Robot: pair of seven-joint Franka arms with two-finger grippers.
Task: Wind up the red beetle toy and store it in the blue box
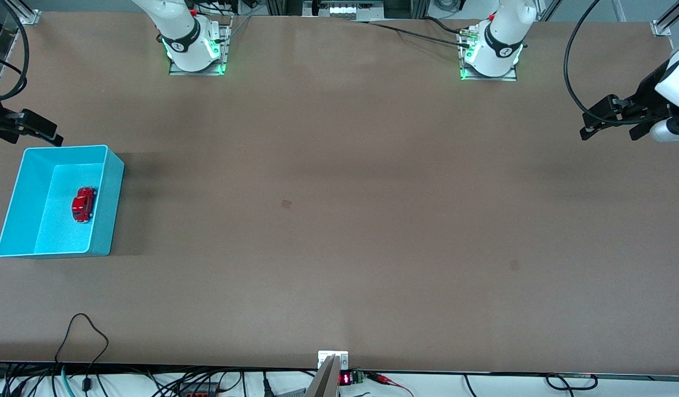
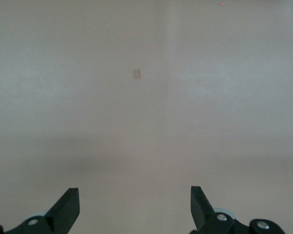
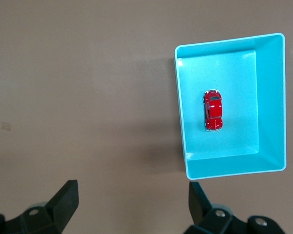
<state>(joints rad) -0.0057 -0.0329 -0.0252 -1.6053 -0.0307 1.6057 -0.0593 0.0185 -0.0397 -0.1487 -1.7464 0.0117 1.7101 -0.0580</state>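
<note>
Table: broad brown tabletop (image 1: 339,220).
Left arm: waits at its own end; left gripper (image 2: 135,207) over bare table, fingers apart, empty.
Right arm: raised at its end; right gripper (image 3: 133,204) beside the box, fingers apart, empty.
Box: rectangular turquoise-blue plastic box (image 1: 20,182), upright.
Toy: small glossy red beetle toy car (image 1: 83,204) on the box floor.

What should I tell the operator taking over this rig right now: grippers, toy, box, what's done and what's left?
Left gripper: fingers open, empty, up over bare table at the left arm's end; that arm waits.
Right gripper: fingers open, empty, up beside the blue box at the right arm's end.
Red beetle toy: on the floor of the blue box, on its wheels, touching no wall.
Done: toy stored in the box. Whether it was wound cannot be seen.
Left: nothing visible; probably just park both arms.
</note>
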